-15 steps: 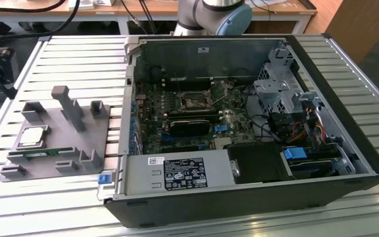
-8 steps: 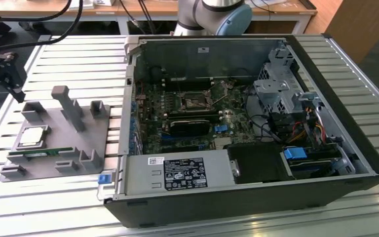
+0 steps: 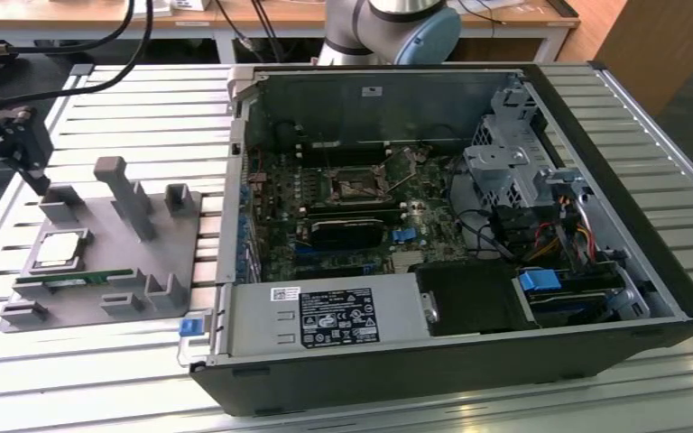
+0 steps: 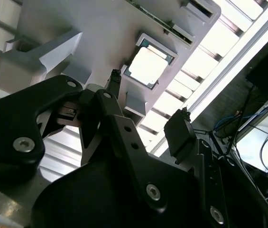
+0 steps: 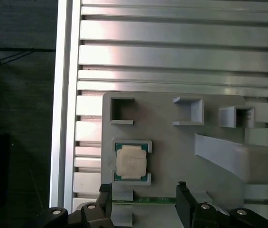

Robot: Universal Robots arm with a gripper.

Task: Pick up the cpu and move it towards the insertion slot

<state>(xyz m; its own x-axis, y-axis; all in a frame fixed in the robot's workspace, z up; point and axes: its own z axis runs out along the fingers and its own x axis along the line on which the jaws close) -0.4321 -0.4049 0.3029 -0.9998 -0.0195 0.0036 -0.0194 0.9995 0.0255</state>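
Approach is judged in hand: the pincer (image 5: 143, 187), open and empty, is poised near the cpu (image 5: 131, 160), which is seated in a holder (image 5: 171, 137) on the worktop (image 5: 171, 57), well apart from the slot (image 3: 355, 187). Centring and descent are called for.

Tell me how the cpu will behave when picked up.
Probably stiff: the cpu is a flat square with a metal top. Likely slippery, since that top shines. Unlikely to roll, lying flat in a recess of the grey holder; its thin edges may give the open end effector little grip.
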